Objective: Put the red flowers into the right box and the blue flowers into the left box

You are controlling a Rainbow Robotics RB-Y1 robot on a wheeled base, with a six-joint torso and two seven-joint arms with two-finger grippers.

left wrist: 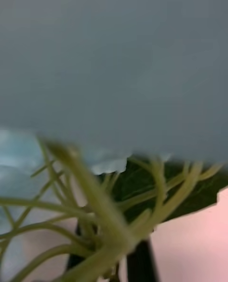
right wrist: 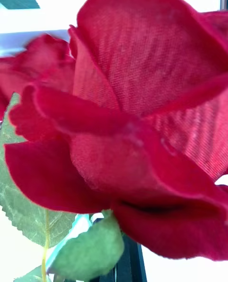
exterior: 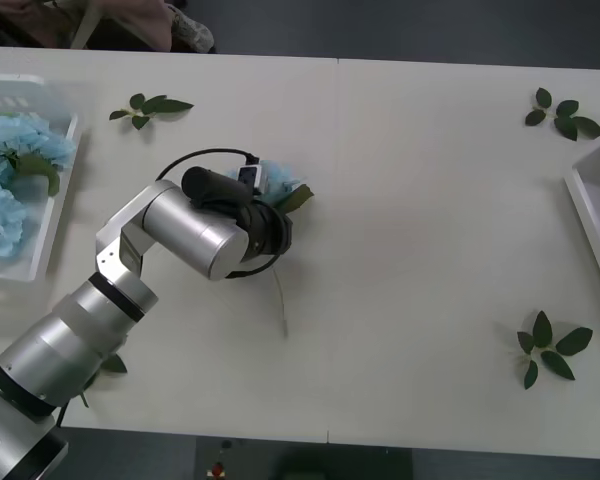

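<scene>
Reaching over the middle of the table [exterior: 400, 200], the left arm is covering a blue flower [exterior: 280, 188] with its wrist; the left gripper [exterior: 265, 215] is sitting right on top of the bloom, and whether its fingers are closed on the flower I cannot tell; in the left wrist view the pale green stem and its branching stalks [left wrist: 102, 215] are lying right against the camera, with blue petals [left wrist: 19, 158] just beside them, which suggests the gripper is at the stem's upper end. The flower's long axis is running from the bloom, just beyond the wrist, back toward the robot, its thin stem [exterior: 281, 305] trailing out on the near side of the gripper. The left box [exterior: 55, 200], already holding several blue flowers [exterior: 10, 160], is lying well off to the left of the gripper, so the coming carry is probably a sideways sweep toward that bin, and the left arm is plainly the nearer one. The right box [exterior: 592, 215] is at the table's right edge; in the right wrist view a red flower [right wrist: 142, 120] is sitting right up against the camera, but whether the right gripper is gripping it cannot be told. Loose leaf sprigs [exterior: 552, 350] are scattered over the table.
</scene>
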